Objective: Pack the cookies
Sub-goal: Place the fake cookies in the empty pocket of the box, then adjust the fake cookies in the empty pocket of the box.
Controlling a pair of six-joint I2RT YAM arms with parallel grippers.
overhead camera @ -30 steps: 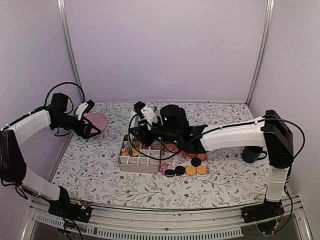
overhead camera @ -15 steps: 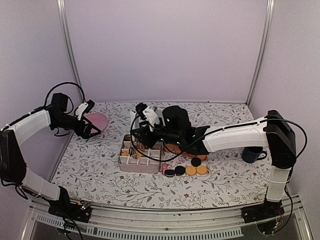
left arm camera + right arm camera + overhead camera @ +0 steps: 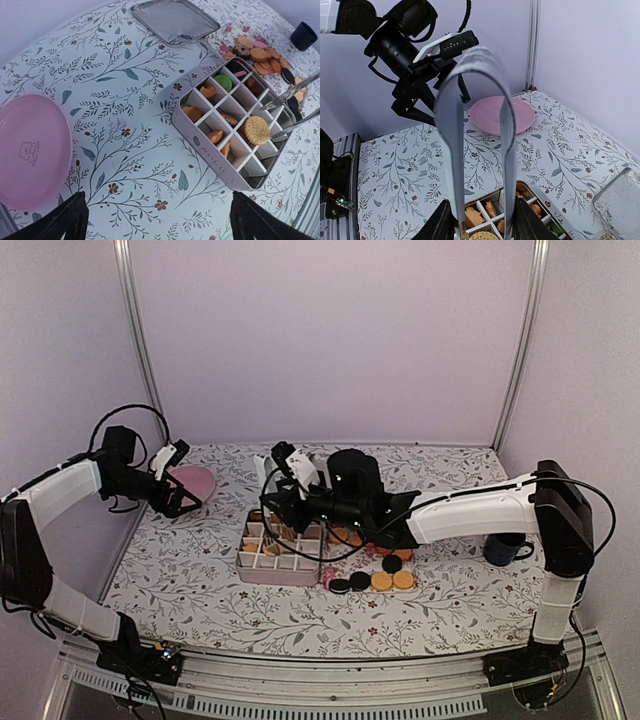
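A pink compartment box (image 3: 262, 567) stands mid-table with several golden cookies and one green one in its cells; it also shows in the left wrist view (image 3: 210, 155). Loose cookies (image 3: 380, 578), golden and black, lie on the table just right of it. My right gripper (image 3: 298, 502) is shut on metal tongs (image 3: 507, 150). The tong tips are apart around a round golden cookie (image 3: 257, 130) on the box's cells; that cookie (image 3: 482, 236) also shows at the bottom edge of the right wrist view. My left gripper (image 3: 185, 502) is open and empty at the far left, above the table.
A large pink plate (image 3: 192, 481) lies at the back left beside my left gripper. A metal lid (image 3: 175, 20) lies behind the box. A dark mug (image 3: 505, 548) stands at the right. Cables hang around the right arm.
My right gripper with the tongs has barely moved. The left arm has not moved.
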